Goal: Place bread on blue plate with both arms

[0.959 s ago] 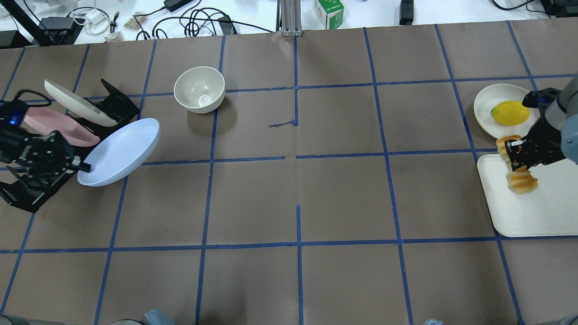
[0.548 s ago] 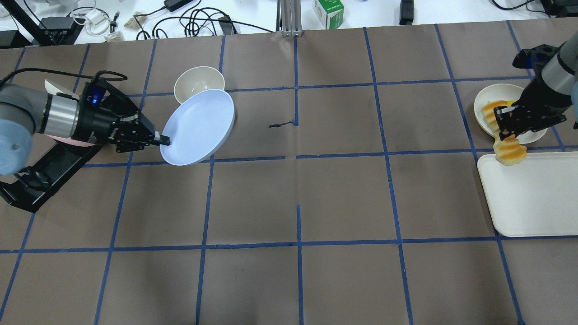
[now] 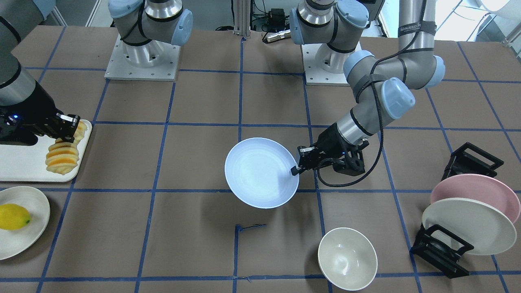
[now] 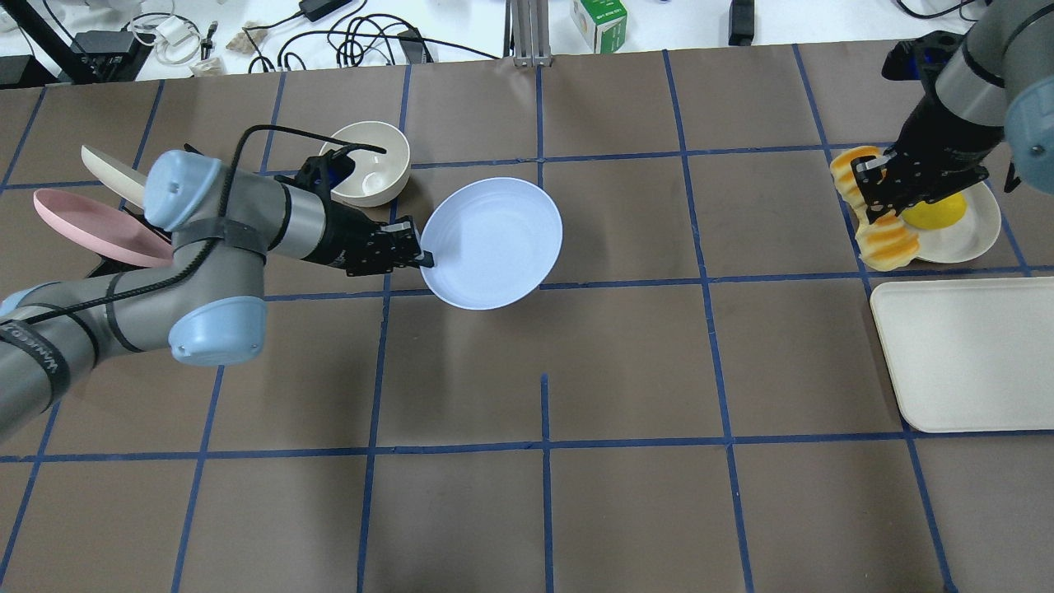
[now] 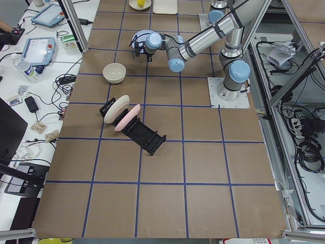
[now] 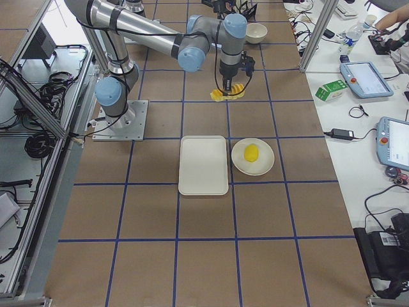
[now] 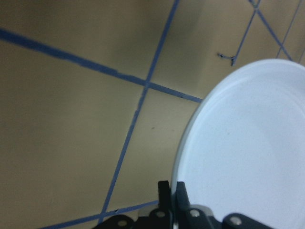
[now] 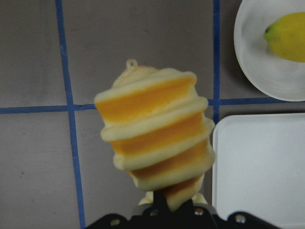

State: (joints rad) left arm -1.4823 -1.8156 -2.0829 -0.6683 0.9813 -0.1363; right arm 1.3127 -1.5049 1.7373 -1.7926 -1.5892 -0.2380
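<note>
I am gripping bread [image 4: 889, 245] near mid-loaf in right pincer [image 4: 874, 193], likely soft, drooping below | left pincer [image 4: 425, 260] pinching blue plate [image 4: 494, 239] rim, likely stiff, slippery.

Four plates (blue plate [image 3: 260, 175] included), one bowl [image 3: 346, 258], rack [image 3: 441, 250], tray [image 3: 20, 165], lemon [image 3: 13, 216], bread [image 3: 61, 156] — two arms [image 4: 222, 247].

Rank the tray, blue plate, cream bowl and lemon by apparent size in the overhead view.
1. tray
2. blue plate, held up, so nearer the camera
3. cream bowl
4. lemon, partly hidden
</note>
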